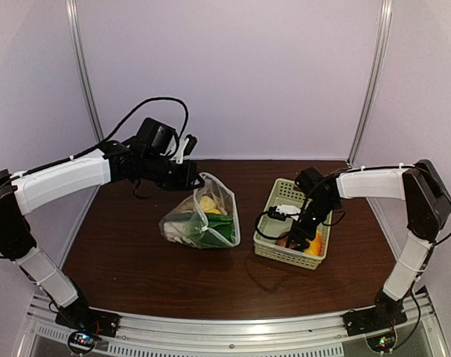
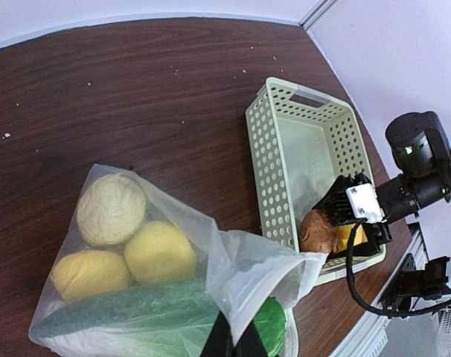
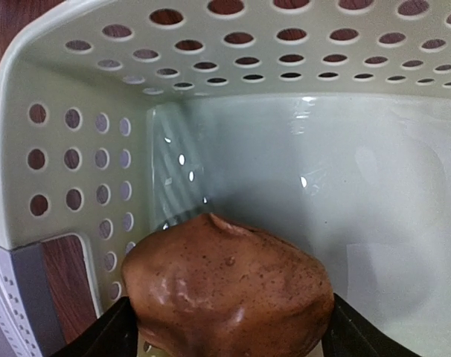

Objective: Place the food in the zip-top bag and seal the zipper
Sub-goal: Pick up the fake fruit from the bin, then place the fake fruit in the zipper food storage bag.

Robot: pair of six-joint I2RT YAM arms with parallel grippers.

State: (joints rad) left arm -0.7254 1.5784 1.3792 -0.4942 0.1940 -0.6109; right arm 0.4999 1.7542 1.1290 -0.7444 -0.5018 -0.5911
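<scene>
inside the pale green perforated plastic basket (image 2: 266, 171), the right gripper (image 3: 229, 336) is closing on the brown round toy piece (image 3: 225, 290). left of the basket, the left gripper (image 2: 233, 343) pinches the mouth of the clear floppy plastic zip-top bag (image 2: 240, 275), which holds yellow lemons (image 2: 160, 251) and a green cucumber (image 2: 129, 309).

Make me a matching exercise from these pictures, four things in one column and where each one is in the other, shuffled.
1. brown round piece
2. green cucumber
3. left hand
4. pale green basket

A. inside the zip-top bag
B. pinching the bag's edge
C. between the right hand's fingers
D. on the table, right of the bag

Pairs: 1-C, 2-A, 3-B, 4-D
</scene>
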